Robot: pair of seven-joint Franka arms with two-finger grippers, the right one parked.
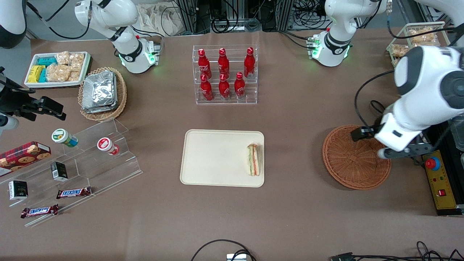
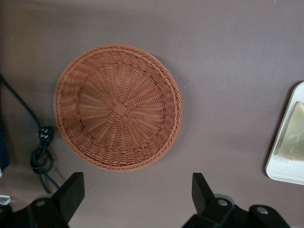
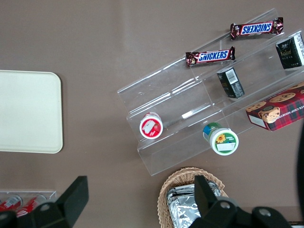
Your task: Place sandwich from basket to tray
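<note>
The sandwich (image 1: 253, 160) lies on the cream tray (image 1: 214, 159), close to the tray edge that faces the working arm's end. The round reddish-brown basket (image 1: 349, 163) holds nothing. My left gripper (image 1: 370, 143) hangs above the basket's rim, toward the working arm's end of the table, open and holding nothing. In the left wrist view the gripper (image 2: 136, 190) has its black fingers (image 2: 70, 189) wide apart over bare table beside the basket (image 2: 118, 107). A corner of the tray (image 2: 281, 167) and part of the sandwich (image 2: 295, 137) also show there.
A clear rack of red bottles (image 1: 225, 74) stands farther from the front camera than the tray. A yellow control box with a red button (image 1: 439, 181) and a black cable (image 2: 42, 154) lie beside the basket. A clear stepped stand (image 1: 90, 159) with snacks is toward the parked arm's end.
</note>
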